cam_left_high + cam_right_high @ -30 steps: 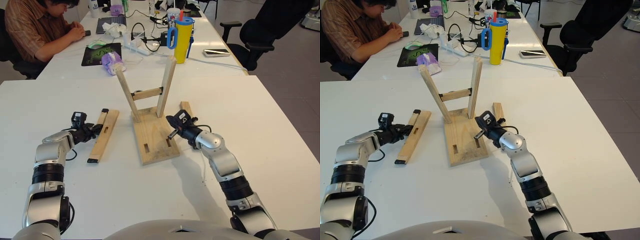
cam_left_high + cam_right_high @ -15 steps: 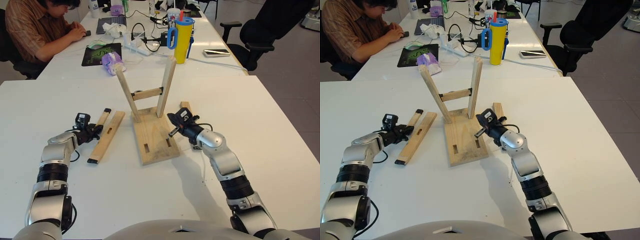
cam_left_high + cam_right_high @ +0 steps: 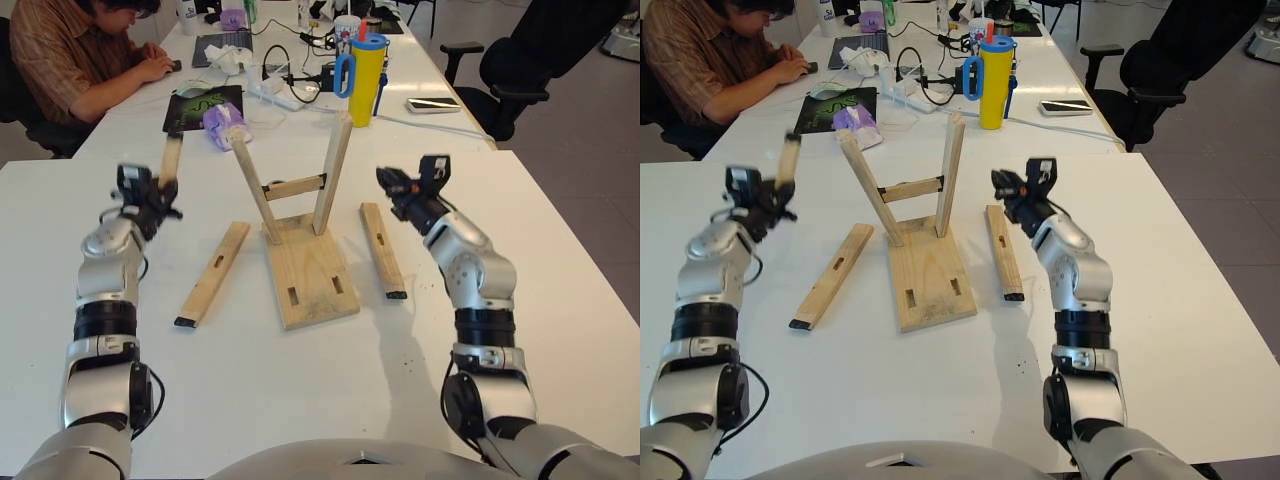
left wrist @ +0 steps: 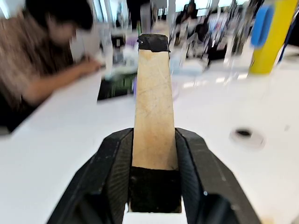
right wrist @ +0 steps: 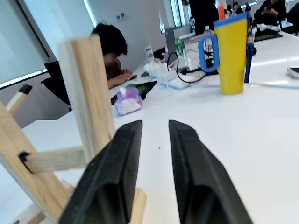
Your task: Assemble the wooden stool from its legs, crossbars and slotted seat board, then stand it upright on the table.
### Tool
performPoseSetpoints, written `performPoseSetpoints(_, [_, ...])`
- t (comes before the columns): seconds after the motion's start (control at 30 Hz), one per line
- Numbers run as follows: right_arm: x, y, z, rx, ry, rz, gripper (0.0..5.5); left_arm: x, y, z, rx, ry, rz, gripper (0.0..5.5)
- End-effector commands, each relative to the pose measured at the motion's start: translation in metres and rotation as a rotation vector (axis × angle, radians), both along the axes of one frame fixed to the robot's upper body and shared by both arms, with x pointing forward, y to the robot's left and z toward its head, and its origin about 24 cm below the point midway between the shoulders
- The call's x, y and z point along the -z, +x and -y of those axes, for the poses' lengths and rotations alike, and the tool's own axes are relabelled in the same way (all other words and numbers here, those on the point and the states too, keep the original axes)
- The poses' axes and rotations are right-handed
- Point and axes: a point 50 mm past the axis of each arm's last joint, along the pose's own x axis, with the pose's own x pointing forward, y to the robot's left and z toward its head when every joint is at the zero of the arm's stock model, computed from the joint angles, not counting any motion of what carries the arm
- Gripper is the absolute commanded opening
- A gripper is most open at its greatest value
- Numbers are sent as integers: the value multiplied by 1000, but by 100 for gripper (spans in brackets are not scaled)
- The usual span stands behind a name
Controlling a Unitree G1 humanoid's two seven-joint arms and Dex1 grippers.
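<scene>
1. Done: two upright legs (image 3: 333,175) and one crossbar (image 3: 295,187) stand in the seat board (image 3: 310,275).
2. To do: one loose leg (image 3: 212,272) lies left of the seat board, a second loose leg (image 3: 382,250) lies right of it.
3. Left gripper (image 4: 154,154), raised left of the seat board, clamps a short bar (image 4: 154,93); right gripper (image 5: 152,154), raised to its right, has its fingers apart and holds nothing.

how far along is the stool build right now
Roughly halfway. Done: two legs joined by a crossbar stand in the seat board. In hand: the left jaws are shut on a thin wooden bar, lifted off the table; the right jaws are open, empty. Left: two loose legs lie beside the board, its near slots unfilled, and it all needs flipping upright.
</scene>
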Motion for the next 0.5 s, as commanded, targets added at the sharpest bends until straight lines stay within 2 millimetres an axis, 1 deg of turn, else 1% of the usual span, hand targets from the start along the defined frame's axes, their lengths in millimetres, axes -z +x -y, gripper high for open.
performPoseSetpoints(0.03, [-20,12,-3,-54,47,25,166,-40,-1,38,121,39,224,132])
performPoseSetpoints(0.1, [-33,13,-10,-105,91,52,196,-51,-5,52,176,61,300,132])
performPoseSetpoints(0.17, [-60,11,-19,-240,242,87,201,-65,-11,78,282,111,407,132])
performPoseSetpoints(0.23, [-79,7,-27,-376,353,91,201,-75,-17,95,368,125,475,132])
performPoseSetpoints(0.37, [-89,0,-30,-488,424,96,201,-81,-22,114,523,142,486,132])
performPoseSetpoints(0.5, [-99,-7,-29,-556,533,102,201,-78,-27,130,664,154,451,132])
